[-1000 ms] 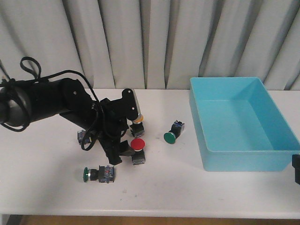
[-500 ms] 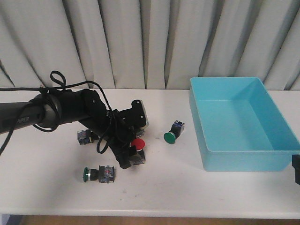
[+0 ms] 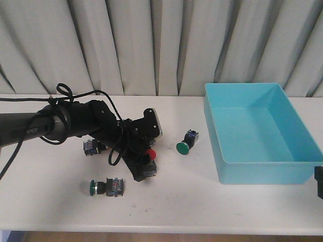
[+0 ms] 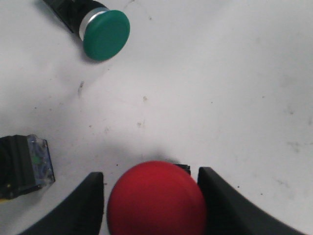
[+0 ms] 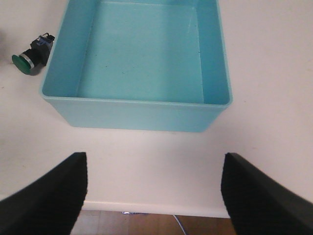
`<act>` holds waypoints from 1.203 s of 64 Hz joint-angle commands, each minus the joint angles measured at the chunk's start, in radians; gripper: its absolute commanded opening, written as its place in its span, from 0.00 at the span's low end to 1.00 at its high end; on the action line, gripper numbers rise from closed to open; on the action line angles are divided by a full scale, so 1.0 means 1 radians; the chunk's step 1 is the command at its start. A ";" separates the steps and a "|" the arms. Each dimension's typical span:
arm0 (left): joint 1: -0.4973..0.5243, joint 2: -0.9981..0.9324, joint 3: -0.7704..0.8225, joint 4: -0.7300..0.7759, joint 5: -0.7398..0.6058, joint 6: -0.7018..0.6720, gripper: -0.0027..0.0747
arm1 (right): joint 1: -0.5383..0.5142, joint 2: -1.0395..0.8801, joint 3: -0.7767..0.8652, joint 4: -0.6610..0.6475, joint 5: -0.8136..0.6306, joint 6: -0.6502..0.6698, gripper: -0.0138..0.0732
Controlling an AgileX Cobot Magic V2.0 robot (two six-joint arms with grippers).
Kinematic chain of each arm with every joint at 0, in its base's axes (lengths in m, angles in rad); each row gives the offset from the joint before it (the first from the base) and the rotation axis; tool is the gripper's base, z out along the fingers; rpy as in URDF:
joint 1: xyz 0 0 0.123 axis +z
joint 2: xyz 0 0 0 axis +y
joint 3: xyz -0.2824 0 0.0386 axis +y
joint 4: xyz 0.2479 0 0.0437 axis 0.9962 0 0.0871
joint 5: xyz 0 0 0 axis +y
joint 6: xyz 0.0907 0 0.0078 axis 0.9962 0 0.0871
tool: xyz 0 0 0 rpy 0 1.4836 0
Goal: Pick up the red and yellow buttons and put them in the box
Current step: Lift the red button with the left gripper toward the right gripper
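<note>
Straddling the red button (image 4: 156,198) is where we have our left hand (image 3: 146,157) now: in the left wrist view its red cap sits between the two dark fingers (image 4: 88,205), which stand just off either side of it, parted and not yet pressed in, so nothing is grasped. The button stands on the white worktop (image 3: 202,196), well left of the turquoise box (image 3: 260,133), which the right wrist view shows with nothing in it. To do this step well, we judge that we should go a little lower so the fingers meet the block body under the round cap, which could slip, then press in squarely and lift straight up before swinging toward the box. From the front, our arm and cabling cover most of the button, leaving only a sliver of red, and we cannot see the finger gap there; the wrist view settles that. The front view alone shows the layout: one green button (image 3: 184,146) between us and the box, another green button (image 3: 106,187) nearer the front edge, and a small block (image 3: 91,147) beside the arm. Our right hand (image 5: 151,196) hangs spread wide and unladen over the worktop's front edge near the box.
</note>
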 commanded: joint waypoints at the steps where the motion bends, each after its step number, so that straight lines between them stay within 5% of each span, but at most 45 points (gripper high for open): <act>1: -0.005 -0.056 -0.030 -0.038 0.005 0.016 0.49 | -0.003 0.007 -0.031 -0.006 -0.052 -0.014 0.78; 20: -0.005 -0.060 -0.030 -0.038 0.026 0.013 0.30 | -0.003 0.007 -0.031 -0.006 -0.036 -0.014 0.78; 39: -0.005 -0.125 -0.030 -0.034 0.109 -0.010 0.29 | -0.003 0.007 -0.031 -0.006 -0.037 -0.014 0.78; 53: -0.005 -0.253 -0.030 0.009 0.120 -0.184 0.29 | -0.003 0.007 -0.031 0.005 -0.043 -0.016 0.78; 77: 0.003 -0.540 -0.001 0.051 0.239 -0.394 0.29 | -0.003 0.081 -0.038 0.375 0.008 -0.403 0.78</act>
